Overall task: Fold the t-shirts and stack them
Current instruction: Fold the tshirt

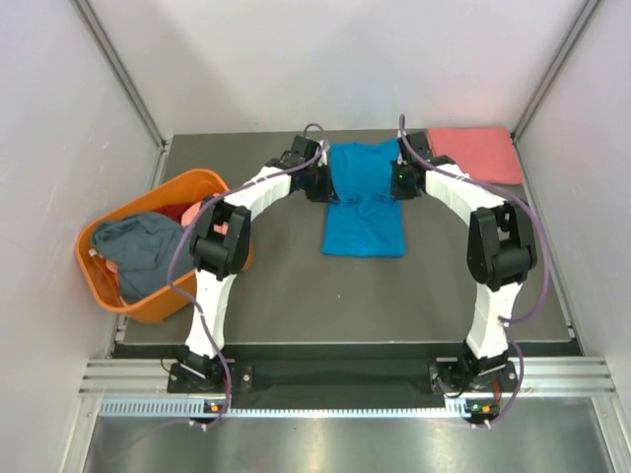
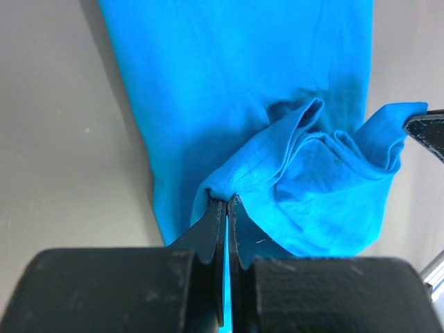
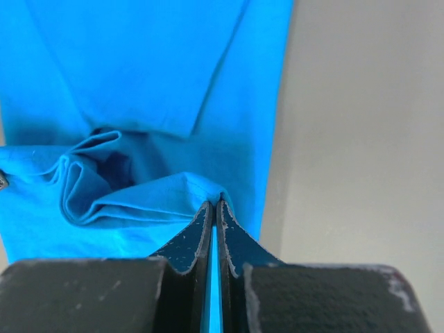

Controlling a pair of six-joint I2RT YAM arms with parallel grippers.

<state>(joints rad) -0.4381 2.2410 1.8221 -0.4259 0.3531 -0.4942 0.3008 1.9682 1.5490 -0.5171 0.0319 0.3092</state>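
1. Lower left of frame, the left arm [image 1: 202, 315] showed white shells on its long links, with chunky black joint housings between.
2. Lower right, the right arm [image 1: 490, 305] had the same white-and-black build.
3. A lilac cable [image 1: 175, 258] ran along each arm, outside the links.
4. A small green light [image 1: 402, 177] glowed on the right arm's black wrist.
5. In the wrist views, the left gripper [image 2: 225, 203] and right gripper [image 3: 214, 203] were matte black, with blocky bodies and tapering fingers flecked with pale scuffs.

We see the spread t-shirt [image 1: 363, 222] on the table [image 1: 296, 305], between the left gripper [image 1: 317, 183] and the right gripper [image 1: 402, 181], each pinching its edge. A folded t-shirt [image 1: 475, 153] lies right of and behind the right gripper. Well left of the left gripper, a basket [image 1: 158, 304] holds heaped t-shirts [image 1: 143, 251].
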